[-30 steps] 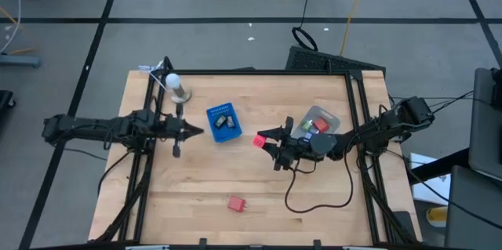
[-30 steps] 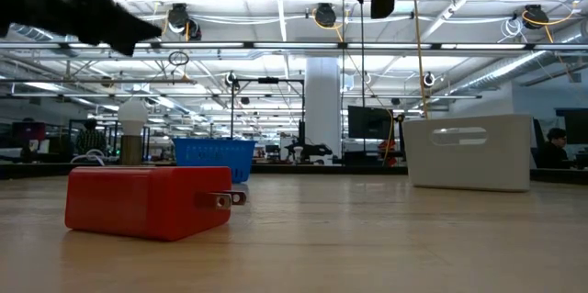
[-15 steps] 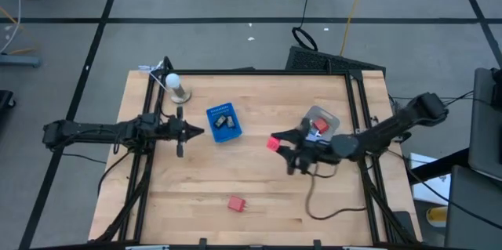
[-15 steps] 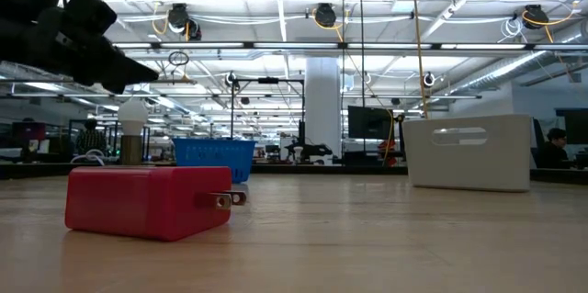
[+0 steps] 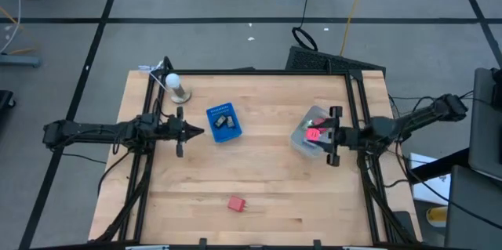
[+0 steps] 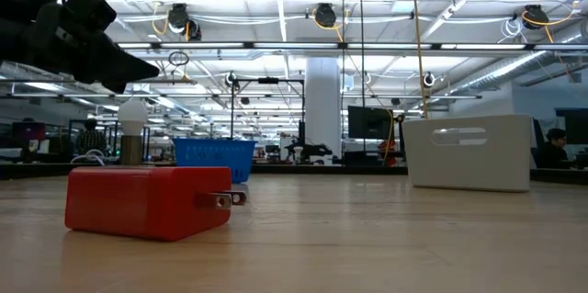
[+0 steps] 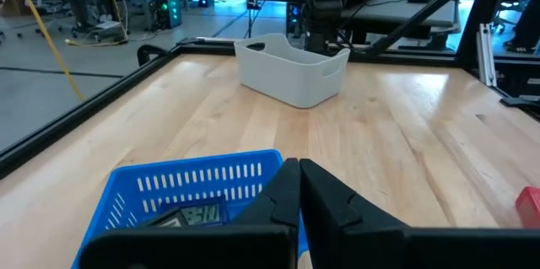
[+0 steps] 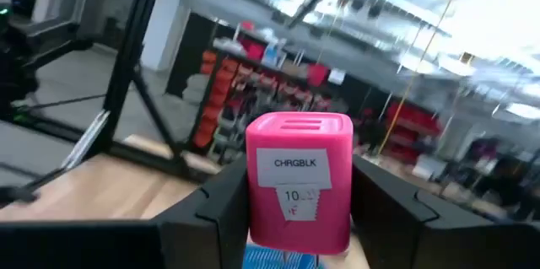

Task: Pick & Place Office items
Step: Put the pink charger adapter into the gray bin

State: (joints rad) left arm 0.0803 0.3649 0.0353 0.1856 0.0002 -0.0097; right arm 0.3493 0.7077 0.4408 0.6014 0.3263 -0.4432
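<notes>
Item: pink charger block (image 8: 298, 180), clamped between my right gripper (image 5: 323, 135) fingers, directly over the grey bin (image 5: 305, 139). I'd lower squarely before releasing. Left gripper (image 5: 190, 131) closed, empty, beside the blue basket (image 5: 223, 122). Red charger (image 5: 236, 203) awaits, well apart.

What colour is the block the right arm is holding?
Pink block with a white label, clearest in the right wrist view.

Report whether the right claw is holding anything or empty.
Holding: the right claw grips a pink charger block between its fingers, above the grey translucent bin.
</notes>
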